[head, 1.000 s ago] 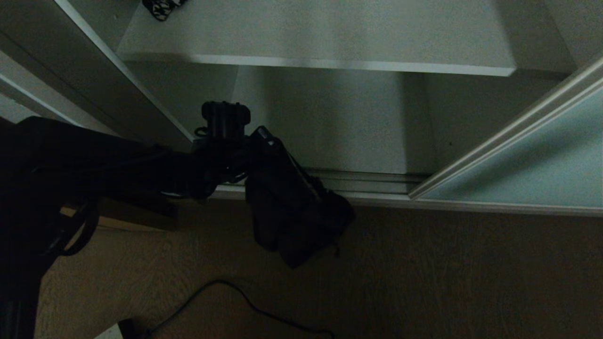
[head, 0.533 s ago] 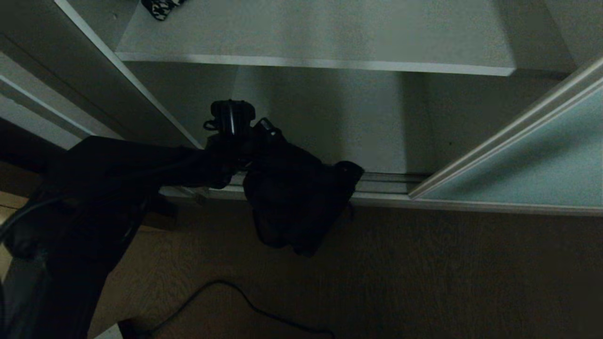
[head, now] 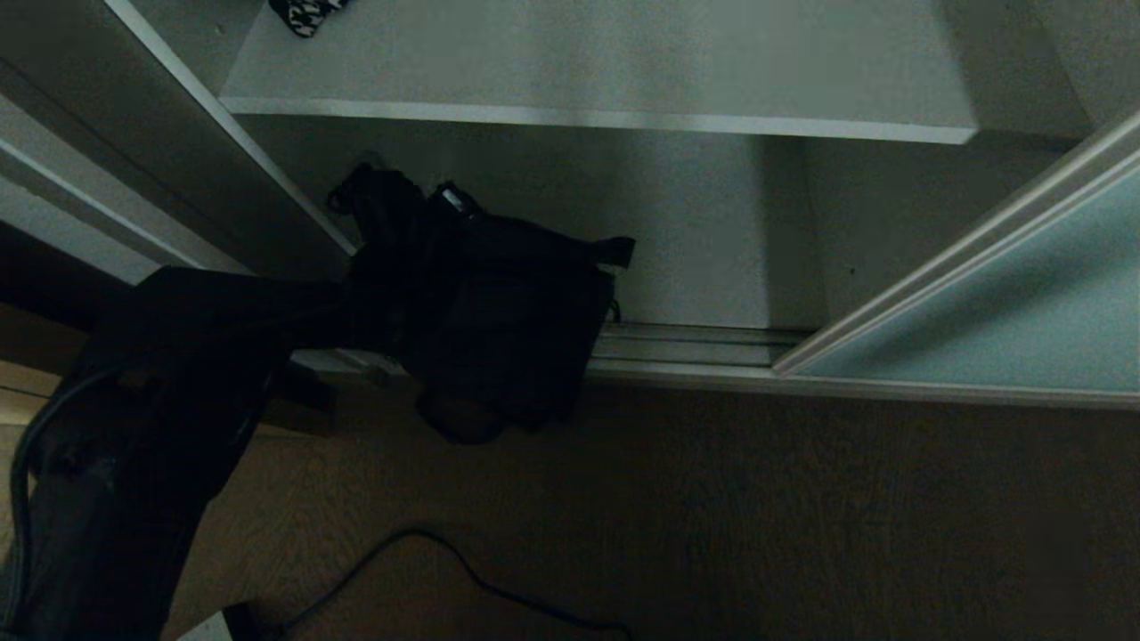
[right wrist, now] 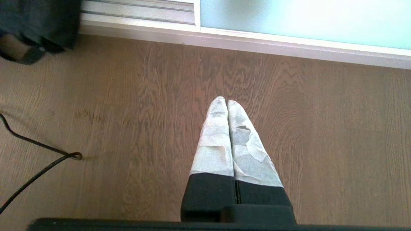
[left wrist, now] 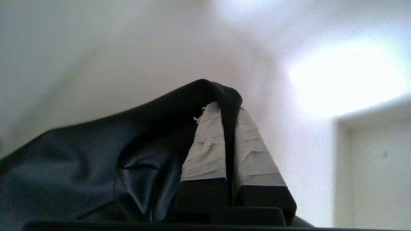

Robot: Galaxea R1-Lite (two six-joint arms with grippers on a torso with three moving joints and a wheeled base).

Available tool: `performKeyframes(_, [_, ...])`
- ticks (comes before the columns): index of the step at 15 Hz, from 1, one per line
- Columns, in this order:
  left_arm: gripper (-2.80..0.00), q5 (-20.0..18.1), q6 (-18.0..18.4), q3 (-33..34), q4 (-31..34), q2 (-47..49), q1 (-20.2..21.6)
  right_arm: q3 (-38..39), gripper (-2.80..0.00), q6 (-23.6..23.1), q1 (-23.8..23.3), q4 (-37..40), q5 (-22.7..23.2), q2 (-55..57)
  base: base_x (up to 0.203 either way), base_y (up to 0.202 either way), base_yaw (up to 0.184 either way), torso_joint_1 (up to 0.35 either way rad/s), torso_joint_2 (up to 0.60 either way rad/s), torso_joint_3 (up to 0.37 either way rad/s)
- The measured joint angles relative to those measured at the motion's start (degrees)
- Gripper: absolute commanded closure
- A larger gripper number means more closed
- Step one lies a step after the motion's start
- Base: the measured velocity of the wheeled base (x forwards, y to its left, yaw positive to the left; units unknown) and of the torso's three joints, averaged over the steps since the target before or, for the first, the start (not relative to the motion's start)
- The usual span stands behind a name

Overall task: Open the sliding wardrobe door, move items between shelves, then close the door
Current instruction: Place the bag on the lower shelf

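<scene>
Left wrist view alone shows the left tool (left wrist: 229,112) clenched on the black bag (left wrist: 96,166).

a brown wood-grain floor (right wrist: 135,122) runs in front of the wardrobe and fills most of the right wrist view. a thin black cable (right wrist: 35,150) lies loose on it, bending at a small loop (in the head view the same cable (head: 463,570) curves across the boards toward the lower edge). at its near end sits a small pale box (head: 218,623), only partly in view. a ribbed silver floor track (head: 695,347) runs along the wardrobe's threshold where it meets the floor. at the left stands a beige upright panel (head: 116,133), slanting across the corner of the head view.
</scene>
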Motion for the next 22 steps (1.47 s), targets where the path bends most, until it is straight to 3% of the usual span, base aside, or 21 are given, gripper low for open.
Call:
performKeyframes(4, [0.00, -1.1, 3.3, 0.0, -8.2, 1.6, 1.4, 0.0, 0.00, 0.0, 0.0, 0.0, 0.0, 0.0, 0.000, 0.000, 0.000, 0.000, 0.00, 0.000])
performKeyframes(15, [0.00, 0.1, 21.8, 0.2, -39.4, 6.7, 1.8, 0.0, 0.00, 0.0, 0.0, 0.0, 0.0, 0.0, 0.000, 0.000, 0.000, 0.000, 0.00, 0.000])
performKeyframes(16, [0.00, 0.5, 23.5, 0.3, -39.8, 6.6, 1.8, 0.0, 0.00, 0.0, 0.0, 0.0, 0.0, 0.0, 0.000, 0.000, 0.000, 0.000, 0.00, 0.000])
performKeyframes(19, [0.00, 0.5, 24.1, 0.2, -39.8, 6.0, 2.5, 0.0, 0.00, 0.0, 0.0, 0.0, 0.0, 0.0, 0.000, 0.000, 0.000, 0.000, 0.00, 0.000])
performKeyframes(22, [0.00, 4.2, 25.3, 0.2, -39.9, 6.2, 2.6, 0.0, 0.00, 0.0, 0.0, 0.0, 0.0, 0.0, 0.000, 0.000, 0.000, 0.000, 0.00, 0.000])
